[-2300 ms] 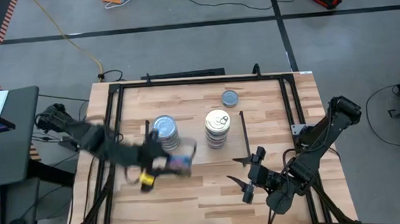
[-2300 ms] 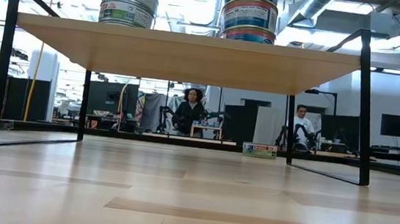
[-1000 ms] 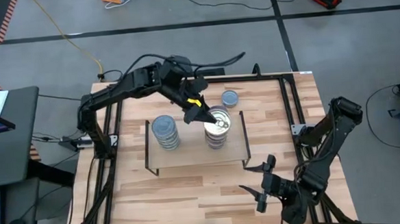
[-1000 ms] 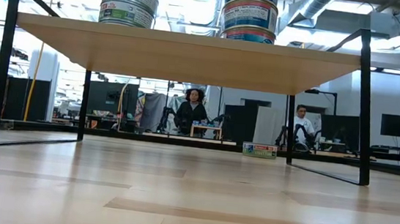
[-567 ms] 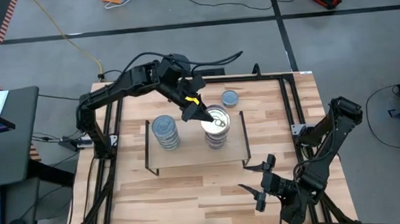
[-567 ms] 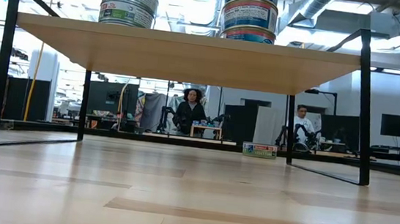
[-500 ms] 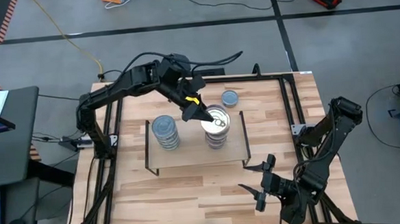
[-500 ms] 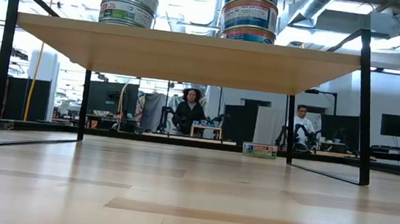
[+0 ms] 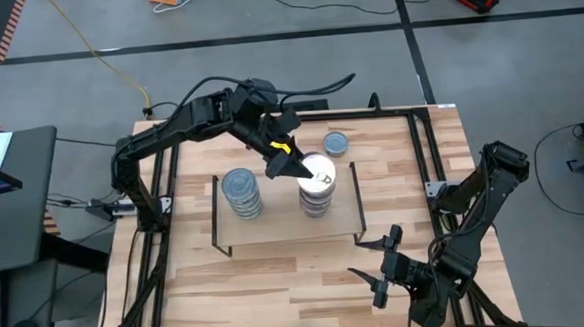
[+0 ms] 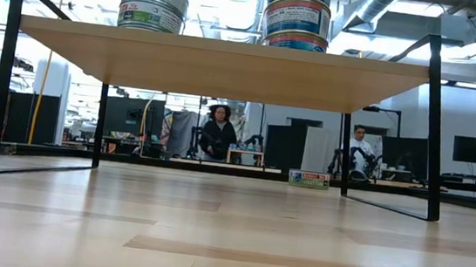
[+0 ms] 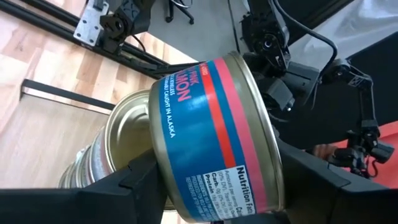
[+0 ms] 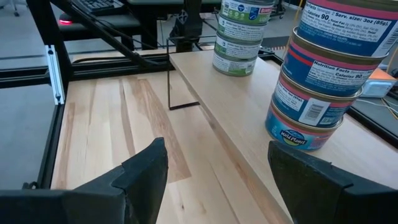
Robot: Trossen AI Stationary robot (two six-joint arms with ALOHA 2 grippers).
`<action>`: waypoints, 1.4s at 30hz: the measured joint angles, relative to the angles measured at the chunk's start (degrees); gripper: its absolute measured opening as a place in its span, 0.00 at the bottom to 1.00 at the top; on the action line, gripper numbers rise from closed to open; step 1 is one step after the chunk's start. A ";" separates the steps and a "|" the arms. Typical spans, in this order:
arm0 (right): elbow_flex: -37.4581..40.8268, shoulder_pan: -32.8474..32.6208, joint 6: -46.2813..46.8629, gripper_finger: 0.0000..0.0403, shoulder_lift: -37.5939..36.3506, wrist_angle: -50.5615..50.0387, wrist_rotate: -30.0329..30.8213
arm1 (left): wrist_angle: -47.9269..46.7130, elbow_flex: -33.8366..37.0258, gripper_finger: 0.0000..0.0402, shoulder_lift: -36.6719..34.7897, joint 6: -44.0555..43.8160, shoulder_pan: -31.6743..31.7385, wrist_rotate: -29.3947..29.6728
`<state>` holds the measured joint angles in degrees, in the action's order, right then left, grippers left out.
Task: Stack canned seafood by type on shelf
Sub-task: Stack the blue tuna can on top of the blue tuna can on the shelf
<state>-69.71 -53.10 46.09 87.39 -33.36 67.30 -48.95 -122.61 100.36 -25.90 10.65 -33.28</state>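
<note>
On our wooden table (image 9: pixel 278 284), the left gripper (image 9: pixel 294 167) has just loosened around the salmon tin (image 11: pixel 211 137) over the silver stack (image 9: pixel 317 187); placement is nearly done.

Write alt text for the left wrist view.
A blue and red salmon tin sits tilted between the left gripper's dark fingers, above a stack of gold-lidded tins on the shelf.

Two stacks of tins stand on one shelf (image 9: pixel 345 217): one with blue-grey lids (image 9: pixel 240 185), one with shiny lids (image 9: pixel 316 187); how many tins each holds cannot be told. One more tin (image 9: pixel 336 143) lies alone on the table (image 9: pixel 278 284). Two arms, two grippers.
</note>
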 joint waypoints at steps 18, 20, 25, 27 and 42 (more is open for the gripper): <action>0.00 0.00 0.00 0.75 0.00 1.01 0.05 | -0.18 0.04 0.74 0.00 9.57 0.54 -0.37; 0.00 0.00 -0.01 0.75 0.02 1.18 0.05 | -1.06 0.05 0.74 0.00 9.15 1.14 -1.49; 0.02 0.00 -0.02 0.75 0.02 1.99 0.05 | -5.33 0.05 0.74 0.00 8.73 1.74 -2.51; 0.02 0.00 -0.03 0.75 0.02 2.16 0.05 | -5.82 0.06 0.74 0.00 8.41 1.70 -2.50; 0.02 0.74 -0.20 0.75 0.04 2.34 0.04 | -6.15 -1.48 0.74 0.11 8.58 2.09 -3.63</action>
<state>-69.69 -52.36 45.89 87.44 -31.03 67.34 -55.09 -124.09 100.47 -17.32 12.74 -36.92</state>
